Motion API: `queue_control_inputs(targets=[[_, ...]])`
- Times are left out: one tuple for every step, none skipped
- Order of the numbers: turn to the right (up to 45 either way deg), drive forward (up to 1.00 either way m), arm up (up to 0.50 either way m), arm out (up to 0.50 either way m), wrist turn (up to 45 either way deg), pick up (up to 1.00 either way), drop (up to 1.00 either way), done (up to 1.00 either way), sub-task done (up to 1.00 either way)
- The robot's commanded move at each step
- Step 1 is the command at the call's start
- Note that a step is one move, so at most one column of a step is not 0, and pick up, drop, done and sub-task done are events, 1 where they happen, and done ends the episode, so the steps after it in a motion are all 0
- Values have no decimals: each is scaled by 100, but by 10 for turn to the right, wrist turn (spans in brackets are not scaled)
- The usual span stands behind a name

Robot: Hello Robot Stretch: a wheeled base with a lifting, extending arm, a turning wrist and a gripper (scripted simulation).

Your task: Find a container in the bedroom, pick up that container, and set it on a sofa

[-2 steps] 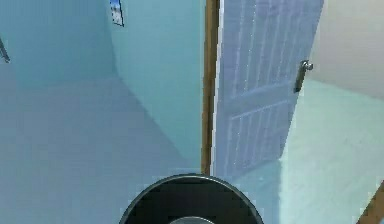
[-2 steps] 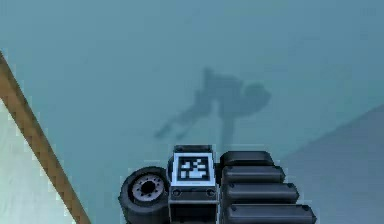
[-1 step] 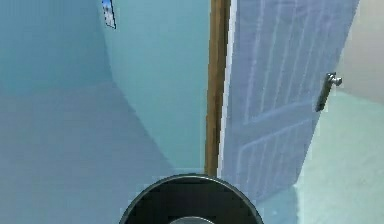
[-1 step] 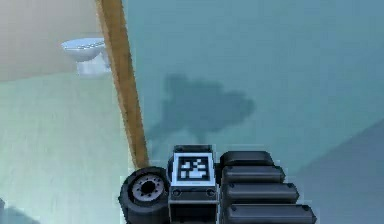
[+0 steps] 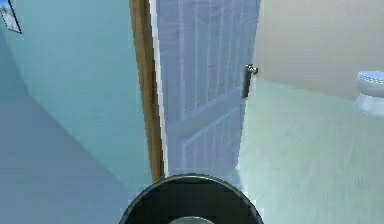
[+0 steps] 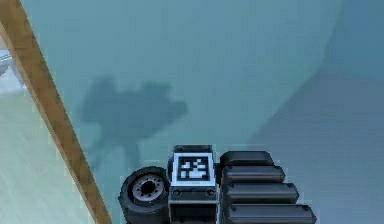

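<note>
Pale blue-white panelled door point(image 5: 205, 85), vertical grooves; brown wooden door frame point(image 5: 149, 90); teal painted wall point(image 5: 80, 60); pale green floor point(image 5: 310, 160); cream far wall point(image 5: 320, 30); white fixture point(image 5: 372, 88), possibly toilet; black-marked white square tag point(image 6: 194, 167).

In the forward view the base point(image 5: 192, 196) is a round black disc with a thin, paler grey rim and a slight gloss across its top. A small light-grey patch lies on its middle, at the picture's bottom edge. In the arm side view the arm point(image 6: 258, 190) is a matt black block of stacked, round-cornered bars, each set off from the next by a thin dark groove. Left of it stands a white square point(image 6: 195, 167) printed with black marks, set in a dark frame above a grey box-shaped mount. Left again, the gripper point(image 6: 147, 192) shows as a round black housing with a paler grey ring around a dark hub.
</note>
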Motion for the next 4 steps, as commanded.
queue_control_inputs(targets=[[0, 55, 0, 0, 0, 0, 0, 0, 0], [450, 0, 0, 0, 0, 0, 0, 0, 0], [90, 0, 0, 0, 0, 0, 0, 0, 0], [0, 100, 0, 0, 0, 0, 0, 0, 0]])
